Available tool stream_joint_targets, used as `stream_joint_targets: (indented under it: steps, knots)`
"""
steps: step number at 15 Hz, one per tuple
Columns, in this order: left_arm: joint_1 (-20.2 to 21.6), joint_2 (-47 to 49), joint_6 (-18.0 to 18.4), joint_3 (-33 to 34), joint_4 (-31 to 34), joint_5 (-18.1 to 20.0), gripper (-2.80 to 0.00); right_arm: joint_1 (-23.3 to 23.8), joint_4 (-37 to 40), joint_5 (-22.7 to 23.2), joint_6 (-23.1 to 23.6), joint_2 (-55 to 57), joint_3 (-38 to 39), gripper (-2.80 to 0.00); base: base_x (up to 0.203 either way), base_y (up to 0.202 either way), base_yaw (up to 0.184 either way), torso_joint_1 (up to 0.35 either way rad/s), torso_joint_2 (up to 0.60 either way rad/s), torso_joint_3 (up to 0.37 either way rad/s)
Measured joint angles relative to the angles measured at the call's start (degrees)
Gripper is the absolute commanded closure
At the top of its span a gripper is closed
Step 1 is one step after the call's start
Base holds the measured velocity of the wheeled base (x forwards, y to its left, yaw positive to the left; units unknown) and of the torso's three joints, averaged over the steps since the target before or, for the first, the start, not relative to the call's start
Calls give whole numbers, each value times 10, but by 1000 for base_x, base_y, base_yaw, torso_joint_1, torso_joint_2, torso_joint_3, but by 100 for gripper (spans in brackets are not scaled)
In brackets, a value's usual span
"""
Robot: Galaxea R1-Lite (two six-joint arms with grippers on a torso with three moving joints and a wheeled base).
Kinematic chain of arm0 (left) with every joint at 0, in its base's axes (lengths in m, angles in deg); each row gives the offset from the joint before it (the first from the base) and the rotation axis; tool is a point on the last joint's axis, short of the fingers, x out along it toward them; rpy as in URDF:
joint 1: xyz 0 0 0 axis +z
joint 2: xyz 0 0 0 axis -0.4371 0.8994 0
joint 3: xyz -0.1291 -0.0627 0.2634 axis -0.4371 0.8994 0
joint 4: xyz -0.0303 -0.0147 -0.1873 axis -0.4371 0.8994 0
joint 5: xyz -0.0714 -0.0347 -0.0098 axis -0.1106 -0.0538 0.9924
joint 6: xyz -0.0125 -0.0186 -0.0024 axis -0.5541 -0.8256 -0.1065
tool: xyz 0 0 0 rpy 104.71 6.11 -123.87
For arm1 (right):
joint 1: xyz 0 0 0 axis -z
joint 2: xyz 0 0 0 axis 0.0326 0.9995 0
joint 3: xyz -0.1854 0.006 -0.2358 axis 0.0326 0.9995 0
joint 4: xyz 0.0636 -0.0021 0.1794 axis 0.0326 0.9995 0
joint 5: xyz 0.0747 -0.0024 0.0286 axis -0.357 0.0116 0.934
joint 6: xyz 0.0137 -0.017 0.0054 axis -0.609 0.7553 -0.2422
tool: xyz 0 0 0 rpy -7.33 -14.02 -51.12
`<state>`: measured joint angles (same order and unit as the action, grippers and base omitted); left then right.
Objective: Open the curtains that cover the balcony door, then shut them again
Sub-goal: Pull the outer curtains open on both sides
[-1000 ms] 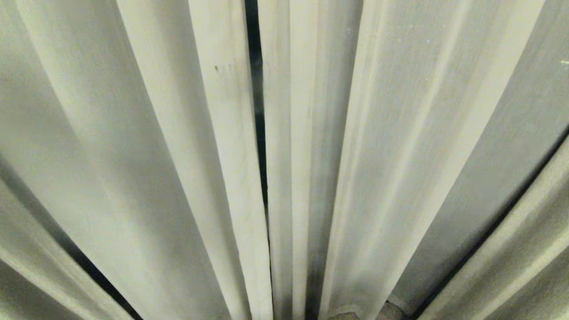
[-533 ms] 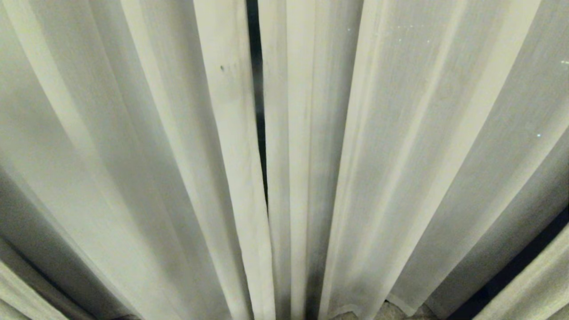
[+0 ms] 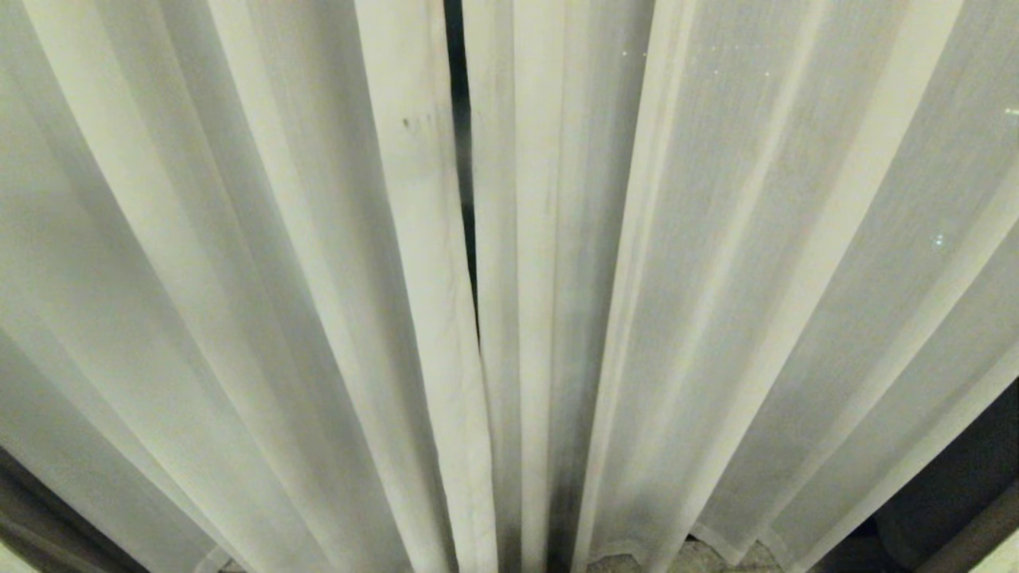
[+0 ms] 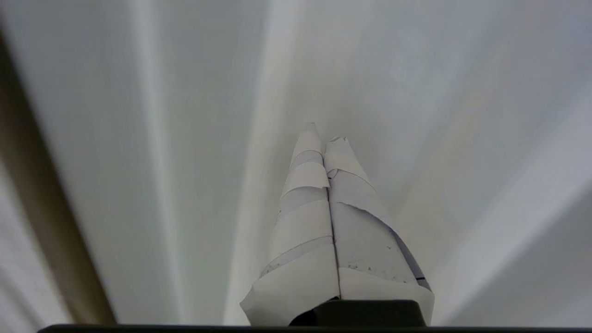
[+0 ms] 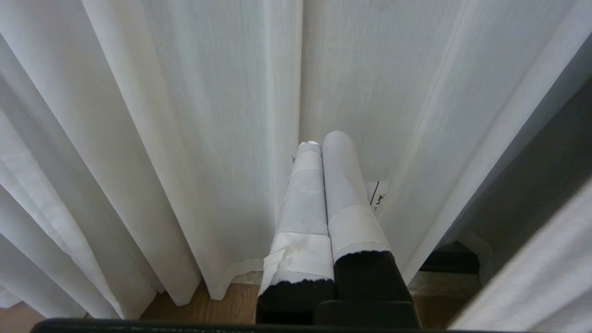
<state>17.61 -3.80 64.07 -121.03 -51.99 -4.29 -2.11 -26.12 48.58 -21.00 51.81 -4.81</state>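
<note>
Cream curtains (image 3: 716, 302) fill the head view in long vertical folds. Two hemmed edges meet at the middle with a thin dark slit (image 3: 457, 119) between them. The balcony door is hidden behind the fabric. Neither gripper shows in the head view. In the left wrist view my left gripper (image 4: 323, 132) is shut, its taped fingers (image 4: 305, 217) pressed together with nothing between them, close in front of the curtains (image 4: 185, 138). In the right wrist view my right gripper (image 5: 323, 138) is shut and empty, low by the hem of the curtains (image 5: 185, 138).
Wooden floor (image 5: 217, 305) shows under the hem beside a pale sill (image 5: 439, 282). A dark opening (image 5: 545, 185) lies past the curtain's edge by the right gripper. A blurred brown band (image 4: 41, 208) crosses the left wrist view. A small printed tag (image 5: 380, 194) hangs behind the right fingers.
The outer folds have swung: the dark gap at the lower left has slid toward the corner, and the gap at the lower right has widened. The middle slit stays.
</note>
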Motion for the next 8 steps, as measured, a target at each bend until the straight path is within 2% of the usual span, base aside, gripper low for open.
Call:
stream_joint_targets:
  steps: [2,4,5,7,8]
  knots:
    - [-33,-9,3,14,3,-1,0,0,0,0,0,0,0,0,0,0,0,0,0,0]
    - [-108,-16,14,26,13,-16,0,0,0,0,0,0,0,0,0,0,0,0,0,0]
    - [-158,-19,19,31,22,-34,0,0,0,0,0,0,0,0,0,0,0,0,0,0]
    - [-276,-28,30,50,46,-108,0,0,0,0,0,0,0,0,0,0,0,0,0,0]
    - [-321,-35,37,67,54,-153,0,0,0,0,0,0,0,0,0,0,0,0,0,0]
